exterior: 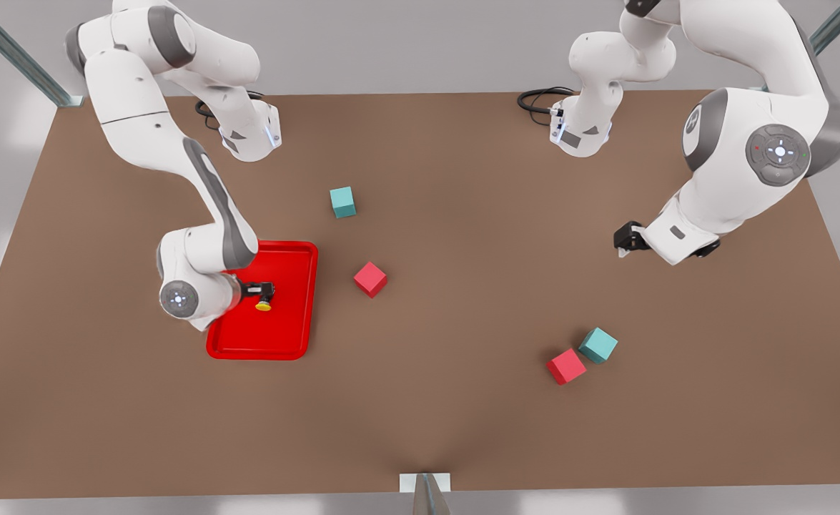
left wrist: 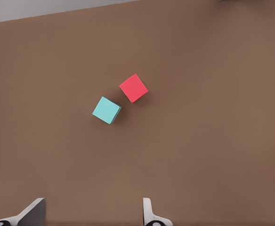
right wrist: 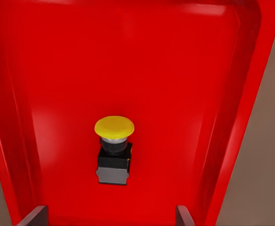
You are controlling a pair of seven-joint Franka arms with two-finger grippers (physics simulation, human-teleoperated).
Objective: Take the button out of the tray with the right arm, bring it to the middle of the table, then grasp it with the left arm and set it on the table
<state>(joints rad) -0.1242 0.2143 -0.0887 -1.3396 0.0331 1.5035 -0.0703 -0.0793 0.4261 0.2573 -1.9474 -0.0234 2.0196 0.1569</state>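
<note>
Right hand [exterior: 266, 290] spread over button [right wrist: 114, 148] in tray [exterior: 298, 300]; left hand [exterior: 623, 239] spread, waiting.

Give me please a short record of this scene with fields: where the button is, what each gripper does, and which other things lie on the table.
button: lying in the tray, yellow cap on a dark body
tray: red, on the table at the front view's left
right gripper: over the tray, fingers open with the button between them, not closed on it
left gripper: waiting at the front view's right, open, above a cube pair
red cubes: one beside the tray, one near the teal cube
teal cubes: one mid-table, one by the red cube
</note>
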